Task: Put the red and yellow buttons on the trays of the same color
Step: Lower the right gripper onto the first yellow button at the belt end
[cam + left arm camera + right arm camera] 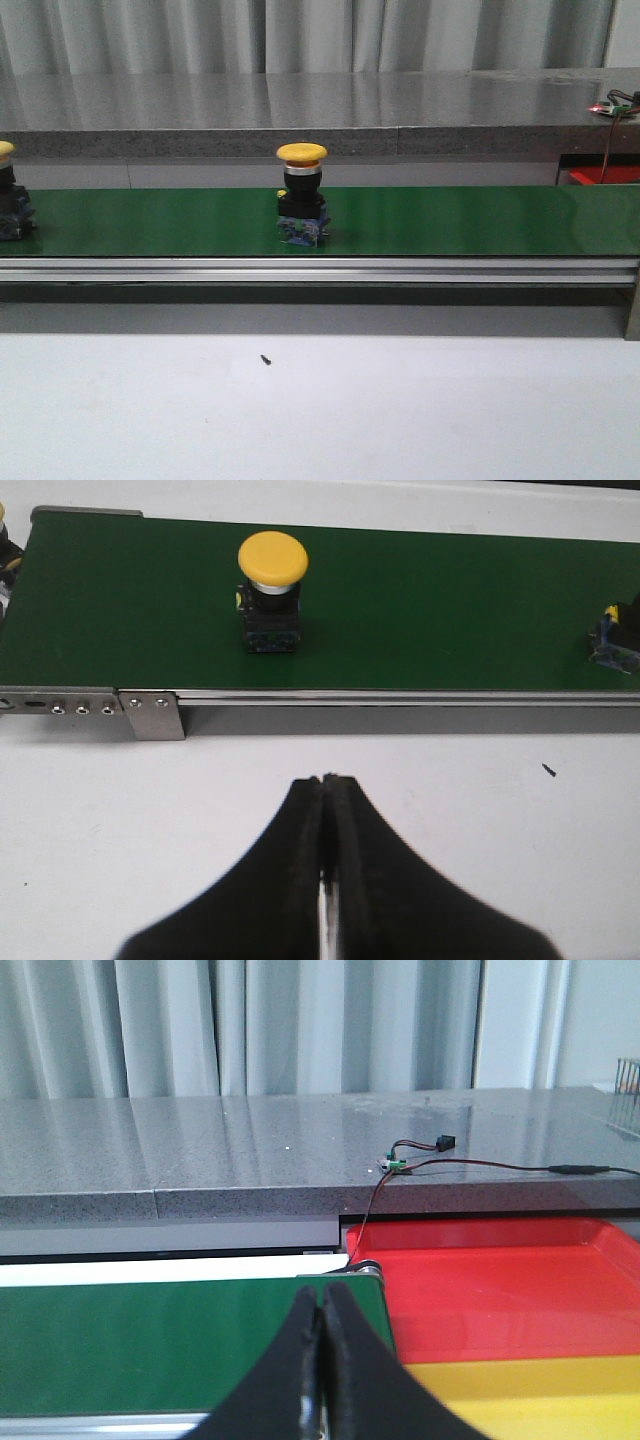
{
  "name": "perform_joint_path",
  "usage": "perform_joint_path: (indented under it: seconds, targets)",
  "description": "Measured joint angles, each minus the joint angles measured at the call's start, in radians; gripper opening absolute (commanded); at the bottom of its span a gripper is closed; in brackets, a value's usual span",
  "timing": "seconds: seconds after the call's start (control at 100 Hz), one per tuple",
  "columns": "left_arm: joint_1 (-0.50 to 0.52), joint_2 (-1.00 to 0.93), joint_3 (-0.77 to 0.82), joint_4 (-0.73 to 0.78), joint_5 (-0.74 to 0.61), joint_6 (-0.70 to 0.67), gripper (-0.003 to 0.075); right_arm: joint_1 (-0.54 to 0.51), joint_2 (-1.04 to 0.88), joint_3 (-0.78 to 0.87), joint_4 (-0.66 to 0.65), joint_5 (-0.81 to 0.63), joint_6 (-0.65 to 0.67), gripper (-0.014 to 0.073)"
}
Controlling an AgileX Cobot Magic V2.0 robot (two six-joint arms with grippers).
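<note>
green belt [450, 220] | grey counter [300, 105] | curtain [300, 35] | small screw [265, 359]

I can read no text, label, brand, number or sign anywhere in my three views.

We see our left tool [328, 780] and right tool [321, 1310] as matte black, with smoothly flared, curved fingers.
</note>
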Motion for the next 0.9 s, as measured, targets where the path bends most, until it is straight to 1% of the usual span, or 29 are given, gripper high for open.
perform_joint_path:
  seconds: [0.1, 0.22, 0.28, 0.41, 0.48, 0.59, 0.69, 0.76, 0.81, 0.83, 0.88, 0.9]
  targets:
    - [-0.002, 0.0, 0.0, 0.0, -0.003, 0.002, -0.002, 0.0, 0.07, -0.104, 0.008, 0.035, 0.002, -0.0097]
    - [-0.002, 0.0, 0.0, 0.0, -0.003, 0.002, -0.002, 0.0, 0.128, -0.154, 0.012, -0.025, 0.004, -0.0097]
    - [-0.002, 0.0, 0.0, 0.0, -0.003, 0.003, -0.0019, 0.001, 0.164, -0.174, 0.012, -0.021, 0.006, -0.0097]
    - [-0.002, 0.0, 0.0, 0.0, -0.003, 0.004, -0.002, 0.021, 0.287, -0.274, 0.014, 0.092, 0.003, -0.009]
    - [-0.002, 0.0, 0.0, 0.0, -0.003, 0.004, -0.002, 0.04, 0.374, -0.347, 0.014, 0.148, -0.02, -0.0049]
    - [-0.002, 0.0, 0.0, 0.0, -0.007, 0.004, -0.002, 0.092, 0.519, -0.468, 0.019, 0.218, -0.043, 0.0083]
    - [-0.002, 0.0, 0.0, 0.0, -0.009, 0.004, -0.002, 0.164, 0.652, -0.586, 0.036, 0.309, -0.049, 0.0198]
    - [-0.002, 0.0, 0.0, 0.0, -0.009, 0.004, -0.002, 0.217, 0.747, -0.672, 0.037, 0.377, -0.051, 0.0294]
    - [-0.002, 0.0, 0.0, 0.0, -0.009, 0.004, -0.002, 0.253, 0.822, -0.73, 0.038, 0.424, -0.051, 0.04]
    - [-0.002, 0.0, 0.0, 0.0, -0.009, 0.004, -0.002, 0.268, 0.841, -0.754, 0.04, 0.444, -0.051, 0.0429]
    - [-0.002, 0.0, 0.0, 0.0, -0.009, 0.004, -0.002, 0.3, 0.92, -0.809, 0.04, 0.492, -0.051, 0.0545]
    - [-0.002, 0.0, 0.0, 0.0, -0.011, 0.004, -0.002, 0.313, 0.939, -0.832, 0.04, 0.514, -0.051, 0.0572]
